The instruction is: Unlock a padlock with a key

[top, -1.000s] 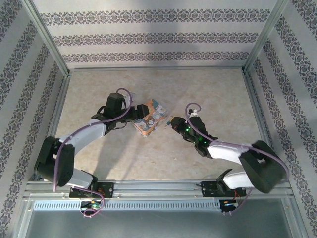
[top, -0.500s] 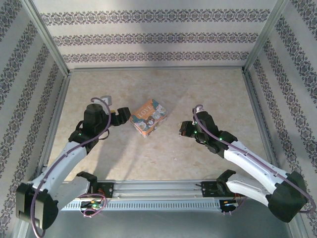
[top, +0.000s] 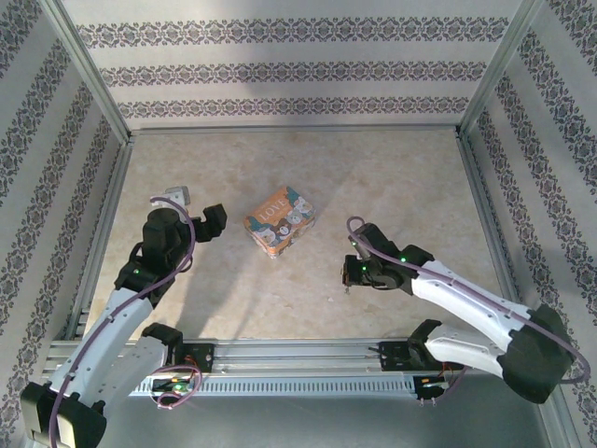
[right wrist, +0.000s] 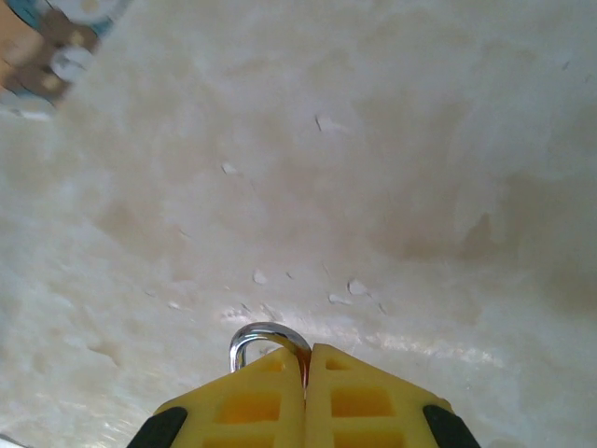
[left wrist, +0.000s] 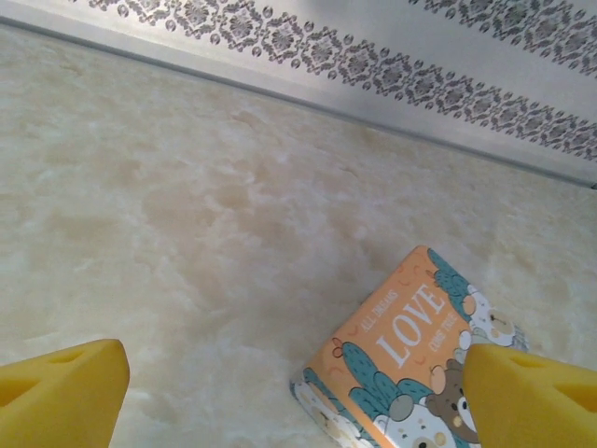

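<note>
The right gripper (top: 348, 273) is nearest the front edge of the table (top: 401, 177), a bit right of the middle. It is low over the table top. Its yellow fingers (right wrist: 252, 406) are pressed together, and the shiny loop of the padlock (right wrist: 267, 329) pokes out between their tips. So this gripper seems to pinch the padlock by its loop. The blue body is hidden under the fingers.

Further in, toward the left edge, the left gripper (top: 213, 222) has its fingers (left wrist: 65, 387) spread wide with nothing between them. Just to its right, not touching it, the LOVE bear box (top: 280, 221) lies flat near the middle of the table.

The key is too small to pick out here.

A few things could go wrong. The loop is thin and smooth, so the padlock may slip out and drop. It may also swing, and then the keyhole would be hard to hit. The key is tiny and flat, so wide fingers could push it away and fail to grab it. The left gripper is close to the box and could bump it when it moves.
</note>
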`<state>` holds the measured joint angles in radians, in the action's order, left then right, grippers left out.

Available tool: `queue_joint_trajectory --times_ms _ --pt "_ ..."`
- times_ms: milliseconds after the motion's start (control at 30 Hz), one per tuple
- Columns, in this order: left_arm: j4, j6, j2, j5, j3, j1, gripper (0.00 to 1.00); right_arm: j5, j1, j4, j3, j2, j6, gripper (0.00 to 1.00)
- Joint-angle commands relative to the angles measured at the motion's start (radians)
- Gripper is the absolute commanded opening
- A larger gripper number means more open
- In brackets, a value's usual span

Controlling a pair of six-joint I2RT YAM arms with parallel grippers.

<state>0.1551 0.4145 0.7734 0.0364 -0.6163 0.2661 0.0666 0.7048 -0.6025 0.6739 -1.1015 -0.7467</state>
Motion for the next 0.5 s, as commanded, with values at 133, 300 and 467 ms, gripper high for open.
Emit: queue_joint_trajectory --times_ms 133,300,467 --pt "0.029 -0.025 -0.018 0.054 0.020 -0.017 0.93 0.013 0.070 -0.089 0.078 -0.193 0.056 0.00" --pt "0.043 -0.028 -0.029 0.059 0.021 -0.018 0.93 0.019 0.103 -0.060 0.124 -0.311 0.065 0.00" --pt "0.049 -0.031 -0.035 0.060 0.022 -0.020 0.93 0.048 0.123 0.000 0.154 -0.402 0.064 0.00"
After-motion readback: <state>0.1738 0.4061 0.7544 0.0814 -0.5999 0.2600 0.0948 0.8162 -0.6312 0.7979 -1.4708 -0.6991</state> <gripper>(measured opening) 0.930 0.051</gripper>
